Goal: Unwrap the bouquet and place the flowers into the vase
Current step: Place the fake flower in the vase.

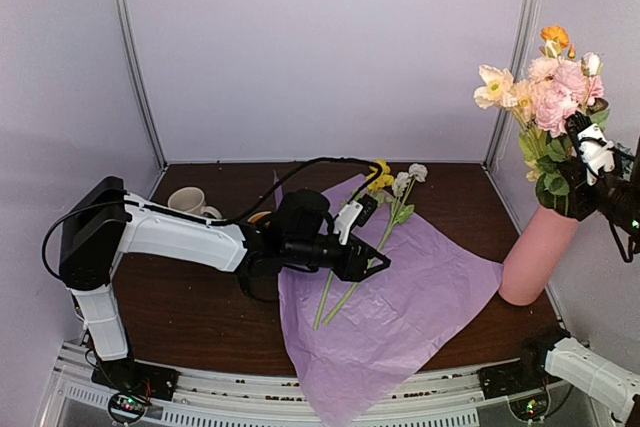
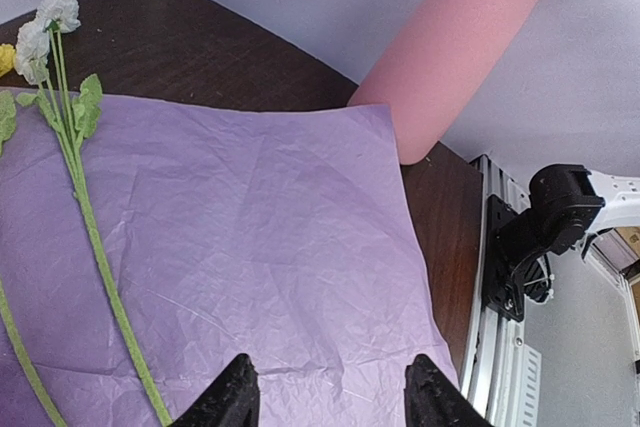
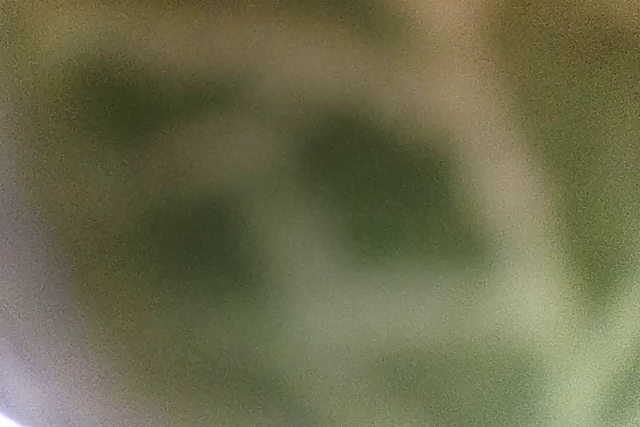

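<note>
Your vase (image 1: 540, 252) stands at the table's right edge, leaning mouth-right, its flowers (image 1: 545, 87) pointing up around your closed right gripper (image 1: 590, 152); two stems (image 2: 100, 259) lie on tissue paper (image 1: 400, 317), heads toward the far wall, below your open, empty left gripper (image 2: 325, 392).

Tall pink cylinder vase (image 1: 540, 252) holds peach and pink blooms (image 1: 550, 92); loose green-stemmed flowers (image 1: 385, 232) lie on spread lilac tissue (image 1: 400, 317).

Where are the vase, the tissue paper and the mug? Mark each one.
vase (image 1: 538, 255): top external view, middle of its pink wall.
tissue paper (image 1: 400, 322): top external view, bare creased centre.
mug (image 1: 186, 201): top external view, pale outer side.
</note>
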Tool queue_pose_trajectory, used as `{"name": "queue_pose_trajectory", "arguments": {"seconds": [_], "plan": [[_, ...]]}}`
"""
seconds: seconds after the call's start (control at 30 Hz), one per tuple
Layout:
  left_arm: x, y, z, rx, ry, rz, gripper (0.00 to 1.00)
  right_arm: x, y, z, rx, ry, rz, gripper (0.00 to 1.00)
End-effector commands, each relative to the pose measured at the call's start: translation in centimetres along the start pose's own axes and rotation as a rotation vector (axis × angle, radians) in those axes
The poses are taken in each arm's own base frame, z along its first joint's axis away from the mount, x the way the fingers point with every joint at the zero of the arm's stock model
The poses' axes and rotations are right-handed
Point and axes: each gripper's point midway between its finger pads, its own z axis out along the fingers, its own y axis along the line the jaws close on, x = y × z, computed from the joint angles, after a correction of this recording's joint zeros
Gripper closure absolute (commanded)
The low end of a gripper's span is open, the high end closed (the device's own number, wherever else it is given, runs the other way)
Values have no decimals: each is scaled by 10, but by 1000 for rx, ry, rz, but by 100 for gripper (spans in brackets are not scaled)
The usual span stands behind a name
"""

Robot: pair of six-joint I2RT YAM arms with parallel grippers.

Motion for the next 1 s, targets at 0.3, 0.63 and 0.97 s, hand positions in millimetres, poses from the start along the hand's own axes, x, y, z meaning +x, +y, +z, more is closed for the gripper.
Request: {"name": "queue_pose_trajectory", "arguments": {"seconds": [0.3, 0.63, 0.97], "plan": [[-11, -3, -4, 26, -50, 9, 48, 64, 3, 12, 101, 151, -68, 100], [-14, -5, -3, 33, -47, 15, 48, 92, 10, 15, 105, 224, -105, 100], [-12, -6, -4, 40, -51, 4, 48, 115, 22, 18, 77, 274, -104, 100]]}}
